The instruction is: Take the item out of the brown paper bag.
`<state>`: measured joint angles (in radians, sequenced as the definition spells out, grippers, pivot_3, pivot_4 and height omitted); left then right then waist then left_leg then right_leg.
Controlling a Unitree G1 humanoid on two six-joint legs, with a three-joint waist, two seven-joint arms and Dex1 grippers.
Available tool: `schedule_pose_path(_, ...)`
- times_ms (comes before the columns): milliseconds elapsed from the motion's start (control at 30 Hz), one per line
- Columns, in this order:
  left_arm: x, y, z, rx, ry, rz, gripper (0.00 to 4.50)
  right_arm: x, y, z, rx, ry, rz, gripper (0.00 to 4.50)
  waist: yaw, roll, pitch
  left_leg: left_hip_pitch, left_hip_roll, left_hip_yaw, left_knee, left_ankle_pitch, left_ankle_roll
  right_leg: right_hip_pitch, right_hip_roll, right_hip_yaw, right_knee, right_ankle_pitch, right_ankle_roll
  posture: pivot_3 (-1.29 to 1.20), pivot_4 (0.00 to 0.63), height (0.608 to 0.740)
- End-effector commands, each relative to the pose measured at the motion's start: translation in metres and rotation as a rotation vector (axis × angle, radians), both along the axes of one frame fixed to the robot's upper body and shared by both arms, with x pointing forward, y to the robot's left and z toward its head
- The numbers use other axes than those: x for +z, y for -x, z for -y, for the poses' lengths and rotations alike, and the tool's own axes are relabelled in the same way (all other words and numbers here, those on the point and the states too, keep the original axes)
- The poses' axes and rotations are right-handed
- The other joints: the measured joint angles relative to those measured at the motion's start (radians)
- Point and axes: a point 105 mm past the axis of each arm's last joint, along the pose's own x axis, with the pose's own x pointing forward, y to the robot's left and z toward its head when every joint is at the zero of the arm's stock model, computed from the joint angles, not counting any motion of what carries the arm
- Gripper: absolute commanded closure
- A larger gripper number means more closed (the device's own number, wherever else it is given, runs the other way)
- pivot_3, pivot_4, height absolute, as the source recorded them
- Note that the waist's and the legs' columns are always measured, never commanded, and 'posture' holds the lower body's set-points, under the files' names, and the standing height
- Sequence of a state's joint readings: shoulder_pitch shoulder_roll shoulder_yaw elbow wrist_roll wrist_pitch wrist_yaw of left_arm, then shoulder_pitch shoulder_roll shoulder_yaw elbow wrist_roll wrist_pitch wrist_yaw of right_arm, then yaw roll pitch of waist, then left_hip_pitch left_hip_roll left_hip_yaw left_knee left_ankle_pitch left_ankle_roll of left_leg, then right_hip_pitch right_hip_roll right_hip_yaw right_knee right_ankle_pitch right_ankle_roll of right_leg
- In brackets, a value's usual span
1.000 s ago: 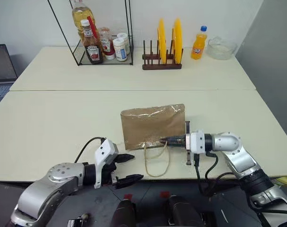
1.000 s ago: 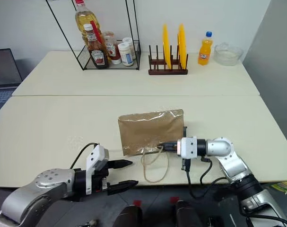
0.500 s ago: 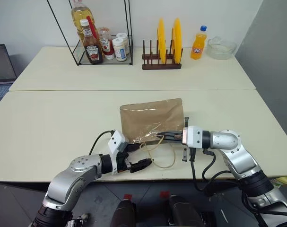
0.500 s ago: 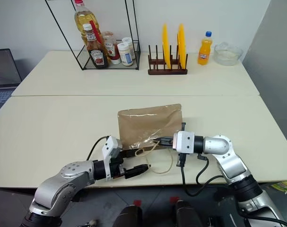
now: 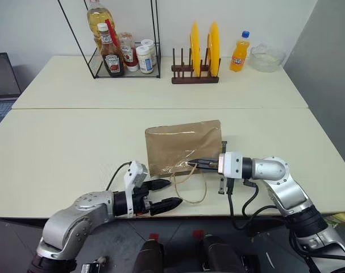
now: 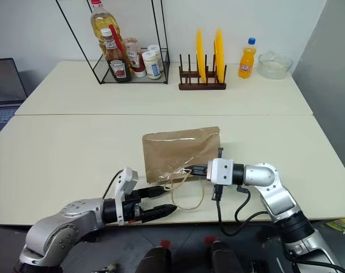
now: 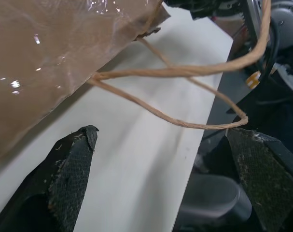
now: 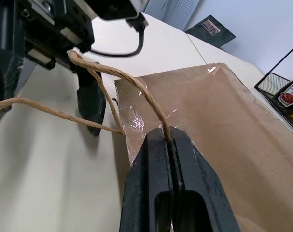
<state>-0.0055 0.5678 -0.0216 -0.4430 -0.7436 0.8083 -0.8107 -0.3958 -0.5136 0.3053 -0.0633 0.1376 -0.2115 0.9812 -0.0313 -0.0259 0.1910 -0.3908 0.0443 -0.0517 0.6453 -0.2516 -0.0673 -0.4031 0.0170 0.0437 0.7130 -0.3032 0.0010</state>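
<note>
Creased brown kraft paper bag [image 5: 183, 147] lies flat near the front edge of the cream desk [image 5: 70, 148], mouth toward the robot; right gripper [image 5: 196, 164] is pinched tight on one twisted-paper loop handle [image 8: 118, 89] at the mouth, left gripper [image 5: 161, 195] has its fingers spread wide just beside the other handle [image 7: 170, 113] at the desk's front edge, holding nothing. The item isn't visible, presumably inside the bag. Risks: a hard pull on that thin handle could tear it off or drag the bag over the edge, and the left fingers could snag in the loop.
</note>
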Motion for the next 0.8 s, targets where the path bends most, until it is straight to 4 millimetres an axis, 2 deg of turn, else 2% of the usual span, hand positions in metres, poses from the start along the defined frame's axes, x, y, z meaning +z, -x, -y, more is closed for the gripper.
schedule_pose_path(33,0.009,0.006,0.0,-0.01,0.042,-0.009,0.0,0.009,0.001,0.003,0.004,-0.016,0.037,4.48,-0.001,0.0,0.0,0.0,0.0,0.0,0.0,0.0,0.0,0.0,0.0,0.0,0.0,0.0,0.0,0.0,0.15,0.74)
schedule_pose_path(200,0.012,0.023,-0.012,-0.021,0.046,-0.058,0.0,0.009,0.0,0.004,0.003,-0.012,0.037,4.48,-0.003,0.0,0.0,0.001,0.001,0.0,-0.001,0.0,0.0,0.0,0.0,0.0,0.0,0.0,0.0,0.0,0.15,0.74)
schedule_pose_path(400,0.015,0.019,-0.009,0.008,0.102,-0.085,0.0,0.011,-0.001,0.001,0.012,-0.016,0.041,4.48,0.0,0.0,0.0,0.0,-0.001,0.0,0.0,0.0,0.0,0.0,0.0,0.0,0.0,0.0,0.0,0.0,0.15,0.74)
schedule_pose_path(633,-0.007,0.014,0.004,0.017,0.033,-0.078,0.0,0.016,0.0,-0.002,0.023,-0.028,0.048,4.48,0.0,0.0,0.0,0.0,0.0,0.0,0.0,0.0,0.0,0.0,0.0,0.0,0.0,0.0,0.0,0.0,0.15,0.74)
schedule_pose_path(800,-0.012,0.002,0.009,0.06,0.045,-0.054,0.0,0.019,0.002,-0.003,0.033,-0.034,0.052,4.48,0.0,0.0,0.0,0.0,0.0,0.0,0.0,0.0,0.0,0.0,0.0,0.0,0.0,0.0,0.0,0.0,0.15,0.74)
